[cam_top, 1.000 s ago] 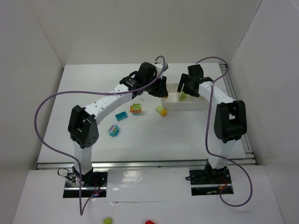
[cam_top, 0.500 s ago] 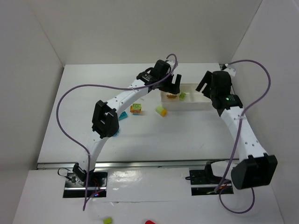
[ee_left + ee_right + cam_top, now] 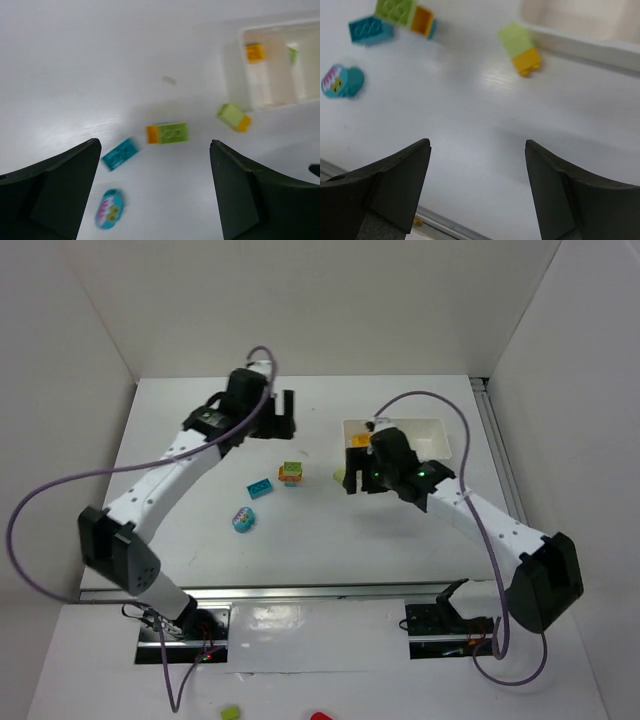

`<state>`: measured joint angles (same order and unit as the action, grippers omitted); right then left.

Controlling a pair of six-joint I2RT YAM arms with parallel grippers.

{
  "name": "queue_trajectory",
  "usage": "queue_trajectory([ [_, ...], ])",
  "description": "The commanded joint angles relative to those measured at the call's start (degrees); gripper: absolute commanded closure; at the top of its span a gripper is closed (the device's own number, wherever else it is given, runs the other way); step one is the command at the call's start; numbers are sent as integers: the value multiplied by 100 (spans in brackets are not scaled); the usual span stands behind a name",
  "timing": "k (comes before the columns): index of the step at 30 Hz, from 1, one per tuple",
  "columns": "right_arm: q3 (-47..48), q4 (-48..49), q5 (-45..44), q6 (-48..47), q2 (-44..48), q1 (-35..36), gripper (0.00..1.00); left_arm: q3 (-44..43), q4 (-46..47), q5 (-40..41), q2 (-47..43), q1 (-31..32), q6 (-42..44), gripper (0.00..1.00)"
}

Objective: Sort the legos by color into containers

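Right wrist view: the lime-and-yellow plastic lego brick (image 3: pixel 521 48) lies just beside the wall of the long white plastic tray (image 3: pixel 580 46), ahead of the right gripper (image 3: pixel 477 145), whose black fingers (image 3: pixel 390 185) are spread with nothing between. That arm reaches forward and left. The left gripper (image 3: pixel 155 144), likewise spread, is held well apart from the cyan brick (image 3: pixel 120 153) and orange-and-green brick (image 3: pixel 168 133).

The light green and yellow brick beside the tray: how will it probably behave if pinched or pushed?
The light green and yellow brick looks rigid and flat-sided, so a push should slide it, not roll it. It seems two stacked pieces; a hard pull might separate them. Small beside the tray, it is probably light.
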<state>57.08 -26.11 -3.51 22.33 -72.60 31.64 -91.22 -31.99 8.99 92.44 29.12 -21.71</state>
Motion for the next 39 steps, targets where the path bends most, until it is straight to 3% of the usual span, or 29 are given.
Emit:
queue_trajectory([
  [1,574,466,-88,-422,-499,833,17,841,-621,497,-840,-626,-315,1],
  [5,1024,528,-597,-37,-1352,1677,17,1641,-1124,464,-1465,-1294,-202,1],
  [12,1042,783,-562,395,-1705,1539,16,2907,-1205,-144,-1520,-1147,-640,1],
  [17,840,589,-818,395,-1073,1266,16,3487,-643,-73,-1159,-839,-834,0],
  [22,550,326,-1072,448,-493,950,16,3541,-168,225,-545,-672,-896,4],
  [32,602,-228,-1433,510,70,89,16,3374,-44,50,-7,-558,-773,14],
  [39,664,-290,-1047,562,-35,-842,16,3313,17,50,107,-276,-773,31],
])
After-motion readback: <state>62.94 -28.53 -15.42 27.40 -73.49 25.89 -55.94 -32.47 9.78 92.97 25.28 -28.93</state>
